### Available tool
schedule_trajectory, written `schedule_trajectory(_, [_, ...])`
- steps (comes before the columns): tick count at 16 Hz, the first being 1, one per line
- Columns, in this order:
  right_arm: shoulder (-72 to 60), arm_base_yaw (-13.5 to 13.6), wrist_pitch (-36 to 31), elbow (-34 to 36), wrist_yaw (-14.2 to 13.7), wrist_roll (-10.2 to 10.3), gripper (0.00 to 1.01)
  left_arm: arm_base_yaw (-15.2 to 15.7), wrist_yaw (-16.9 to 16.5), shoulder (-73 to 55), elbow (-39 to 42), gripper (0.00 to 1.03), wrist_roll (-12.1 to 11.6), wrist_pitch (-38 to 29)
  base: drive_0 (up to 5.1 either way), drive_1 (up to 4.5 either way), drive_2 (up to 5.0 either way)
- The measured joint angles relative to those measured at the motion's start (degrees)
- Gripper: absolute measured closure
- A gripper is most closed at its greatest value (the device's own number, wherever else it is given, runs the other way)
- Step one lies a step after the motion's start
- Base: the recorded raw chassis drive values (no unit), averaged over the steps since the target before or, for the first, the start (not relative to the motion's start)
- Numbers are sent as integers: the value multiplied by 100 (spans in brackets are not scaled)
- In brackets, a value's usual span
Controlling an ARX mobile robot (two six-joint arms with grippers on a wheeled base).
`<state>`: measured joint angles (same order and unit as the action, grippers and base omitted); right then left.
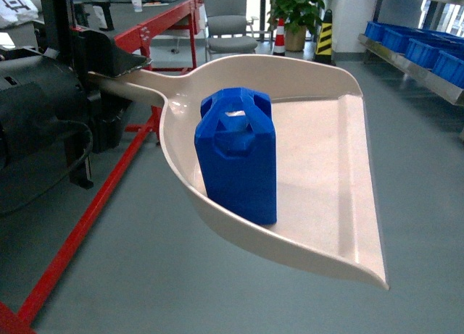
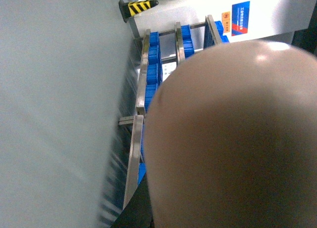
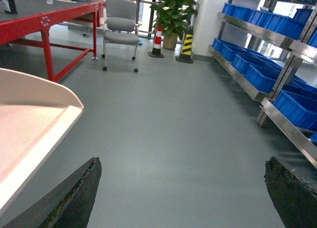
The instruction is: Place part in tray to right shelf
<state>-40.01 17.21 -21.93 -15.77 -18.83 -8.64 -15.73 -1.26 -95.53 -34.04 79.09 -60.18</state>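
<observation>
The cream tray [image 1: 319,153] hangs in the air, carried by its long handle in my left gripper [image 1: 119,62], which is shut on the handle at the upper left. The blue part [image 1: 239,160] stands upright inside the tray near its back wall. In the left wrist view the tray's underside [image 2: 233,139] fills the lower right of the frame and hides the jaws. My right gripper [image 3: 182,163] is open above the floor, holding nothing, with the tray's lip [image 3: 29,124] to its left. The right shelf [image 1: 420,51] [image 3: 257,65] [image 2: 148,74] carries blue crates along the right wall.
A red-framed workbench [image 1: 94,196] [image 3: 49,20] runs along the left. A grey chair [image 1: 228,19] [image 3: 121,20], a potted plant [image 1: 297,11] [image 3: 173,10], a red-white cone [image 3: 157,40] and a striped bollard [image 1: 324,37] [image 3: 187,44] stand at the far end.
</observation>
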Motion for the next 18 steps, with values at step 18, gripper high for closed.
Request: schedule_trajectory(18, [-20, 0, 26, 9, 15, 0, 3, -2, 2, 0, 2, 84, -2, 37, -4, 428, -436])
